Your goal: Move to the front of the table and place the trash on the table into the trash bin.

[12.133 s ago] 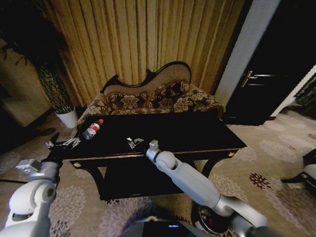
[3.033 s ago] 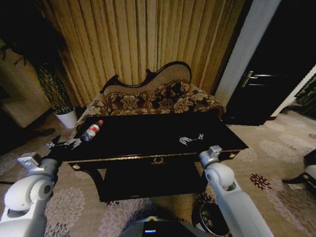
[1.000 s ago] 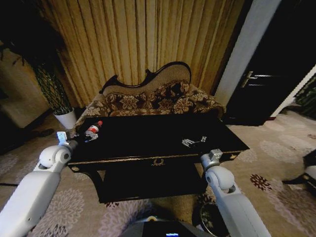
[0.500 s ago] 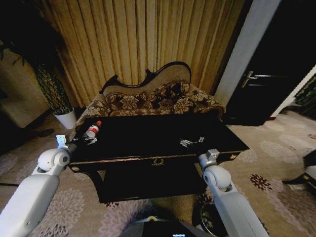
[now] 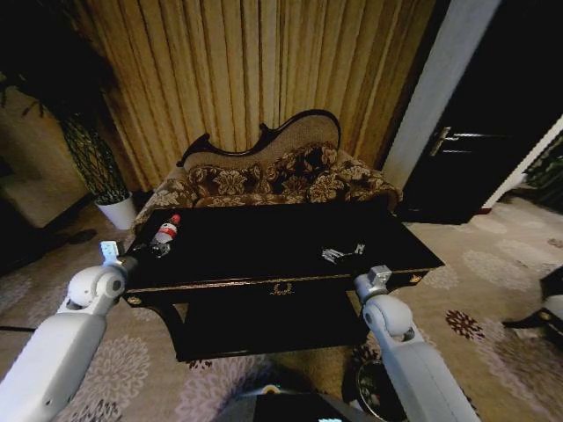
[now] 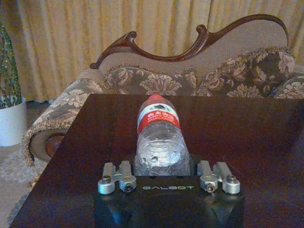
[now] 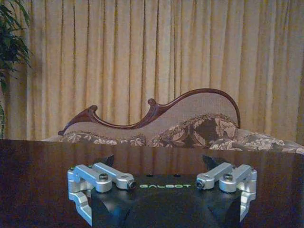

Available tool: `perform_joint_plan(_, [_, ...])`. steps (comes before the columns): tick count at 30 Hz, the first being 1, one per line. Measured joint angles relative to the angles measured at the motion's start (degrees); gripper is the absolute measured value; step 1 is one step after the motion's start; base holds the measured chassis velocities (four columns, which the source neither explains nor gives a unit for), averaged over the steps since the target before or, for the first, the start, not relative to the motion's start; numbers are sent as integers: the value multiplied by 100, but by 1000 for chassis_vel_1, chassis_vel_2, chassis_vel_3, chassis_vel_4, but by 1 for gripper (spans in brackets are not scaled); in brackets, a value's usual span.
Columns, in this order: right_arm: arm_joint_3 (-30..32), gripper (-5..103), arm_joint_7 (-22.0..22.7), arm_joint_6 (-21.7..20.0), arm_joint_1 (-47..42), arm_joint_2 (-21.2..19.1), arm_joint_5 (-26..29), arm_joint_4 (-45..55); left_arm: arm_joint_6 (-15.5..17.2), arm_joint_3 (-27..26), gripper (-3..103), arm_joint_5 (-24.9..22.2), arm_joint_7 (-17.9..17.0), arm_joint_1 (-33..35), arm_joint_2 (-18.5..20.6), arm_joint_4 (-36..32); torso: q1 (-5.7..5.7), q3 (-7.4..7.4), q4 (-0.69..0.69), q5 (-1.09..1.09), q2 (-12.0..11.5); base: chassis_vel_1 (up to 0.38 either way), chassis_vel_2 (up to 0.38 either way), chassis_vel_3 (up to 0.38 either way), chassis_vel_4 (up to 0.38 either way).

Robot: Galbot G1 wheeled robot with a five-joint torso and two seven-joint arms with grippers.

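Head view: the left hand (image 5: 148,250) is reached to the bottle (image 5: 164,230) at the bench (image 5: 281,283) corner; the right hand (image 5: 343,254) hovers idle, open.

Left wrist view: the bottle (image 6: 159,140) lies between open fingers (image 6: 115,176), not yet clamped; closing is judged next.

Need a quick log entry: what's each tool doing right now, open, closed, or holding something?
Left tool: open, fingers either side of the bottle's base on the table, not closed on it.
Right tool: open, holding nothing, at the table's front edge.
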Motion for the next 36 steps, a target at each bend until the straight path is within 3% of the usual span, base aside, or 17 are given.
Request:
perform_joint_plan(8, [0,100,0,0,-44,18,-20,10,-98,-125,42,4,55,145,-7,-129,0,0,0,-1,0,0,0,0,0])
perform_joint_plan(10, [0,100,0,0,-74,23,-19,88,-421,-229,42,174,216,288,-34,-262,0,0,0,0,0,0,0,0,0])
perform_joint_plan(11, [0,100,0,0,-74,23,-19,88,-421,-229,42,174,216,288,-34,-262,0,0,0,0,0,0,0,0,0])
perform_joint_plan(13, [-34,100,0,-59,-135,-21,105,308,-1308,-323,42,717,598,461,-56,-362,0,0,0,0,0,0,0,0,0])
perform_joint_plan(14, [-34,100,0,-59,-135,-21,105,308,-1308,-323,42,717,598,461,-56,-362,0,0,0,0,0,0,0,0,0])
perform_joint_plan(16, [-147,100,0,-199,-264,-139,430,574,-1985,-381,42,1475,876,568,-88,-444,0,0,1,-1,0,0,0,0,0])
perform_joint_plan(17, [-147,100,0,-199,-264,-139,430,574,-1985,-381,42,1475,876,568,-88,-444,0,0,1,-1,0,0,0,0,0])
perform_joint_plan(19, [-264,100,0,-320,-470,-269,803,846,-2439,-438,42,1987,1079,671,-103,-573,0,0,0,-1,0,0,0,0,0])
perform_joint_plan(20, [-264,100,0,-320,-470,-269,803,846,-2439,-438,42,1987,1079,671,-103,-573,0,0,0,-1,0,0,0,0,0])
perform_joint_plan(22, [-295,100,1,-430,-689,-389,1293,1169,-2754,-461,42,2153,1292,788,-89,-778,0,0,0,0,0,0,0,0,0])
perform_joint_plan(23, [-295,100,1,-430,-689,-389,1293,1169,-2754,-461,42,2153,1292,788,-89,-778,0,0,0,0,0,0,0,0,0])
perform_joint_plan(28, [-262,100,2,-804,-1001,-528,2515,2103,-3156,-439,42,2245,1713,917,-30,-1229,0,0,-1,0,0,0,0,0,0])
perform_joint_plan(30, [-261,100,2,-836,-1007,-529,2573,2153,-3177,-423,42,2250,1726,926,-28,-1269,0,0,-1,0,0,0,0,0,0])
perform_joint_plan(33, [-263,100,2,-1077,-934,-542,3201,2536,-3376,-115,42,2299,1792,949,1,-1647,-1,-1,0,-1,1,0,0,0,0])
perform_joint_plan(36, [-264,100,2,-1125,-892,-549,3346,2587,-3431,2,42,2330,1792,928,9,-1749,-1,0,0,1,0,0,0,0,0])
